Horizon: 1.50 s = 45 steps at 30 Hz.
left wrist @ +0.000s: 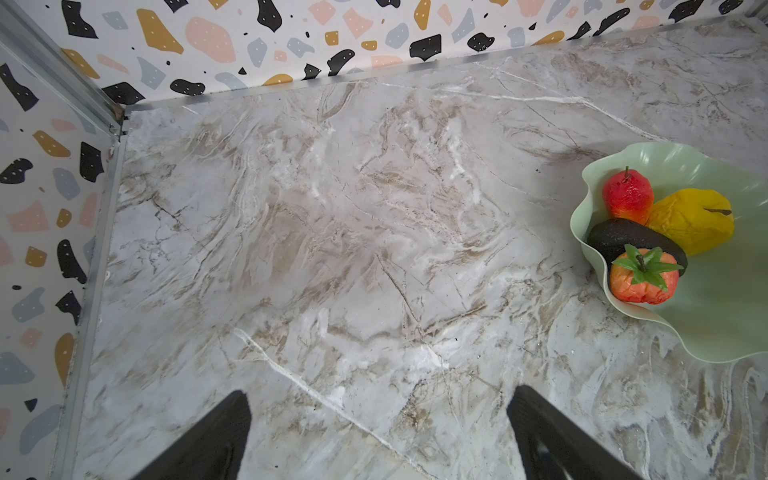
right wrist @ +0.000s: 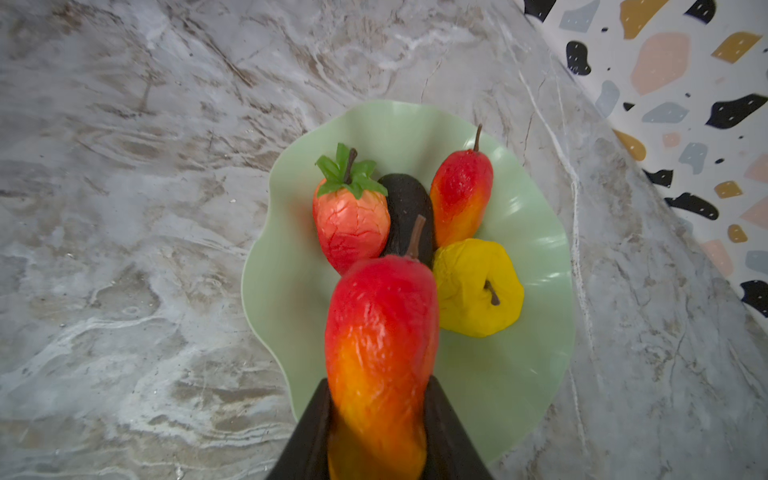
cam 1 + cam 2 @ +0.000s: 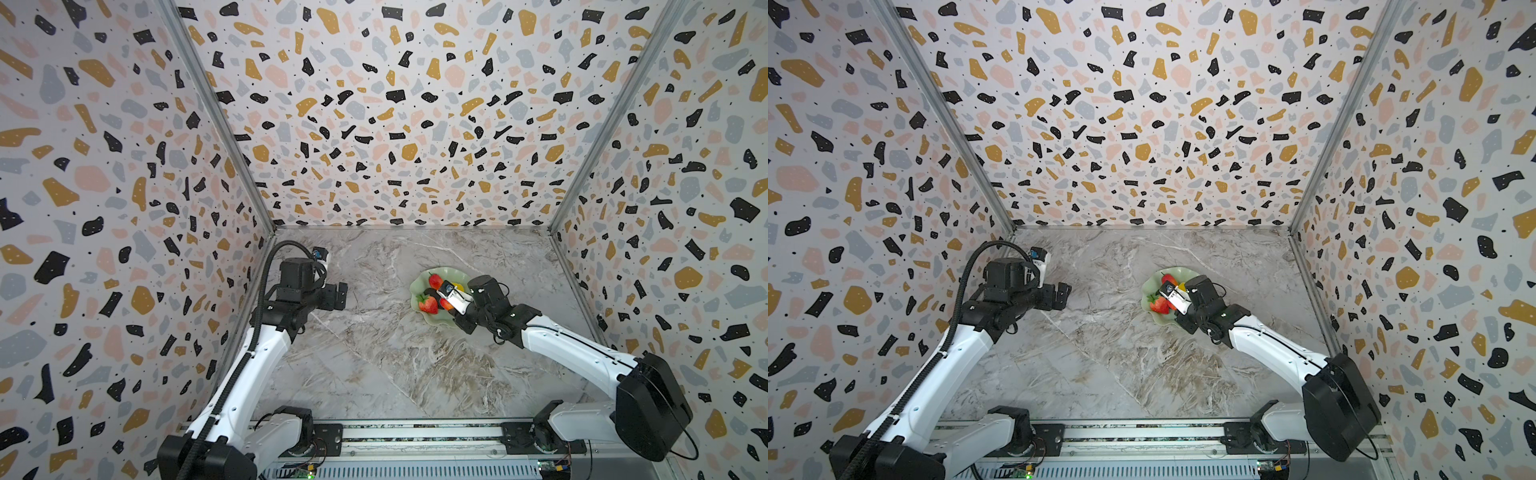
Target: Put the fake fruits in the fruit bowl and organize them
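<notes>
Marbled tabletop (image 2: 124, 208) lies under both my arms, closed in by speckled walls (image 3: 395, 104). Closest to me, my right gripper (image 2: 378, 399) is pinched tight on the yellow end of a long red-and-yellow fruit (image 2: 382, 324), whose stem points away from me over the near side of the pale green bowl (image 2: 519, 374). I cannot tell whether it touches the dish. Just past its tip four more fruits sit in the bowl: a strawberry (image 2: 351, 224) and a yellow fruit (image 2: 478, 286) on either side, a dark oval one (image 2: 405, 199) between them, and beyond these a second red-and-yellow fruit (image 2: 459, 195), pressed against the dark one. My left gripper (image 1: 380, 415) hangs well off to the left over bare table, fingers spread and empty.
</notes>
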Motion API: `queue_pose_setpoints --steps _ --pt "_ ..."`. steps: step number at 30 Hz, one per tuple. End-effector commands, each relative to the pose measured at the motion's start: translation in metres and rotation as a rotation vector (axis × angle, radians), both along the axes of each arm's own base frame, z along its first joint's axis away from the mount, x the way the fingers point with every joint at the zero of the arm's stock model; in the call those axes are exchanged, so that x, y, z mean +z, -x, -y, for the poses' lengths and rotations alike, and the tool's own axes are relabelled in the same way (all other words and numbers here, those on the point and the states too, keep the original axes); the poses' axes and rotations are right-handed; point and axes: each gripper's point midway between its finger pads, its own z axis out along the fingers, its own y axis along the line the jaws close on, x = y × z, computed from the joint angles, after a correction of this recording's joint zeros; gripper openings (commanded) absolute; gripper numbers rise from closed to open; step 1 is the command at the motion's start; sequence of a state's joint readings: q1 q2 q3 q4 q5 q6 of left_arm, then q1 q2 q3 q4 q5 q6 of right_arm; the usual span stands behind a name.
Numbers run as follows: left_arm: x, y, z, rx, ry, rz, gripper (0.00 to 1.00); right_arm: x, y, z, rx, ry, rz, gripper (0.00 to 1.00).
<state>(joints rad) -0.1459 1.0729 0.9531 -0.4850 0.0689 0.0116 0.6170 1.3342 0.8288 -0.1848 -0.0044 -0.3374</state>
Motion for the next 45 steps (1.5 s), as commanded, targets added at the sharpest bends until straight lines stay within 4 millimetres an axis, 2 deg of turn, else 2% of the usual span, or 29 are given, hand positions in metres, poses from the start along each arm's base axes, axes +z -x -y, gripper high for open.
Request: queue_pose_setpoints --steps 1,9,15,20,23,25,28,30,33,36,39,41,43,45 --pt "0.005 -0.001 0.001 -0.006 -0.002 0.033 1.0 0.006 -0.008 0.001 -0.03 -0.032 0.027 0.19" --pt "0.006 0.0 0.001 -0.008 -0.001 0.035 0.99 -0.009 -0.017 0.001 -0.047 -0.032 -0.007 0.37" --pt "0.006 -0.001 0.001 -0.007 -0.002 0.036 1.0 -0.013 -0.018 -0.003 -0.036 -0.04 -0.025 0.44" --pt "0.005 -0.001 0.001 -0.006 -0.004 0.034 1.0 -0.013 -0.02 -0.003 -0.046 -0.043 -0.036 0.56" --pt "0.004 -0.002 0.0 -0.006 -0.006 0.03 1.0 -0.005 -0.024 0.002 -0.079 -0.04 -0.011 0.68" --pt "0.004 -0.002 0.0 -0.004 -0.007 0.028 1.0 0.007 -0.027 0.006 -0.104 -0.055 0.03 0.75" --pt "0.004 -0.003 0.0 -0.002 -0.009 0.028 0.99 0.037 -0.031 0.014 -0.152 -0.108 0.13 0.88" --pt "0.004 -0.003 -0.001 0.001 -0.011 0.03 1.0 0.064 -0.032 0.026 -0.202 -0.19 0.217 0.98" --pt "0.008 -0.005 -0.002 0.009 -0.013 0.046 1.0 0.103 -0.029 0.056 -0.298 -0.341 0.357 0.99" --pt "0.023 -0.009 -0.006 0.071 0.027 0.104 1.0 0.124 -0.021 0.098 -0.438 -0.47 0.497 0.99" --pt "0.047 -0.012 0.004 0.11 0.181 0.231 1.0 0.123 -0.01 0.143 -0.586 -0.566 0.608 0.99" --pt "0.062 -0.011 0.007 0.14 0.244 0.365 1.0 0.111 -0.004 0.163 -0.648 -0.587 0.652 0.99" --pt "0.066 -0.008 -0.007 0.232 0.23 0.498 1.0 0.094 -0.001 0.183 -0.737 -0.593 0.682 0.99" --pt "0.059 -0.005 -0.036 0.376 0.193 0.606 1.0 0.076 -0.001 0.199 -0.808 -0.567 0.693 0.99"
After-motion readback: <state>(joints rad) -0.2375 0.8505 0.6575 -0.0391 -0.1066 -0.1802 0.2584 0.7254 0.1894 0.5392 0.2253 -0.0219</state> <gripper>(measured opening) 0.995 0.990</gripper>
